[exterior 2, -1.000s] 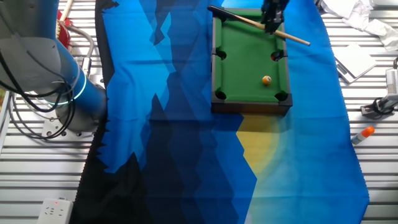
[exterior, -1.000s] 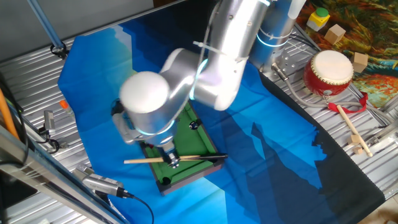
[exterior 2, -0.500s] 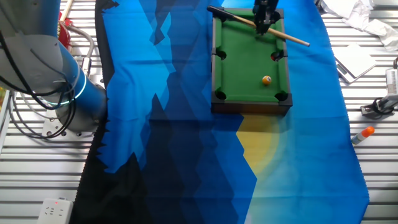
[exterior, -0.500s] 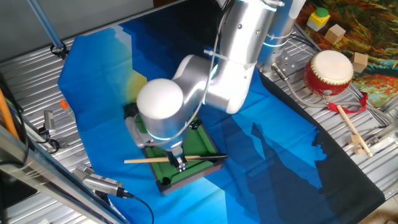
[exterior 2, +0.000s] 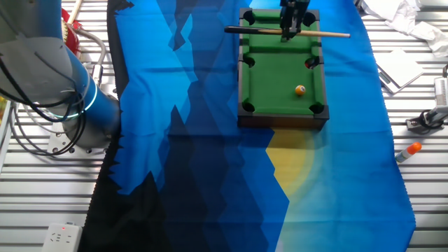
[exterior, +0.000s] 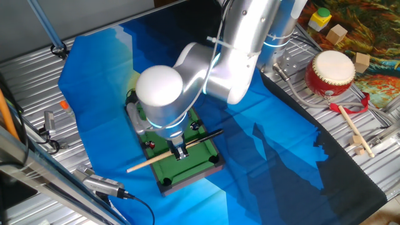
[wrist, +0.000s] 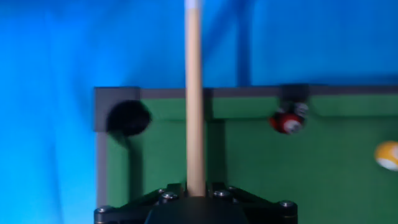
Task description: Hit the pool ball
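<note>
Gripping the wooden cue stick (exterior 2: 287, 32) near its middle, the tool (exterior 2: 288, 29) is clamped on the shaft above the far end of the small green pool table (exterior 2: 280, 77), fingers pointing down. The stick lies level and crosswise over that end of the table, overhanging both long rails, its dark butt past one side and its pale tip past the other. The pool ball (exterior 2: 300, 89), orange-yellow with a pale spot, rests on the felt toward the opposite end, near a corner pocket and well apart from the stick. In the hand view, blurred, the stick (wrist: 194, 99) runs straight away from the tool over a rail, with a corner pocket (wrist: 127, 117) to one side, a red ball (wrist: 287, 121) against the rail on the other, and the pool ball (wrist: 388, 155) at the frame edge. The table sits on a blue cloth (exterior 2: 182, 119) spread over the ribbed metal tabletop (exterior 2: 364, 210).
</note>
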Motion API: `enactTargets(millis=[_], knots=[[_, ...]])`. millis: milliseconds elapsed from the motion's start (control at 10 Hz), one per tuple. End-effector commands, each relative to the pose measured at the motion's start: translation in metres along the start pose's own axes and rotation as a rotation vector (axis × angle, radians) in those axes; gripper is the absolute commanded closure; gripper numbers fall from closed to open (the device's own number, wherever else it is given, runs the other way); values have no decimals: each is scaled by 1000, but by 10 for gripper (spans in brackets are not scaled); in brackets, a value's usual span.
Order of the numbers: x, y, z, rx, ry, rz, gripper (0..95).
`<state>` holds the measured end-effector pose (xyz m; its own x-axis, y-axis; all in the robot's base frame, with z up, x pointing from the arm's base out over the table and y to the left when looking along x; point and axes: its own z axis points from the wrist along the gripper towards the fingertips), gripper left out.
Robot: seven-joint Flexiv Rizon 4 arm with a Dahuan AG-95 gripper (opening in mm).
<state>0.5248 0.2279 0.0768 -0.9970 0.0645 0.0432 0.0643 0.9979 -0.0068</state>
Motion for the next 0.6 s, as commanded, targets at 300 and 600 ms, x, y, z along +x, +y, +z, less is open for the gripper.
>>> enactTargets(millis=[300,600], knots=[[3,-3,-5,10,15,61,950],[29,-26,-27,23,70,83,950]])
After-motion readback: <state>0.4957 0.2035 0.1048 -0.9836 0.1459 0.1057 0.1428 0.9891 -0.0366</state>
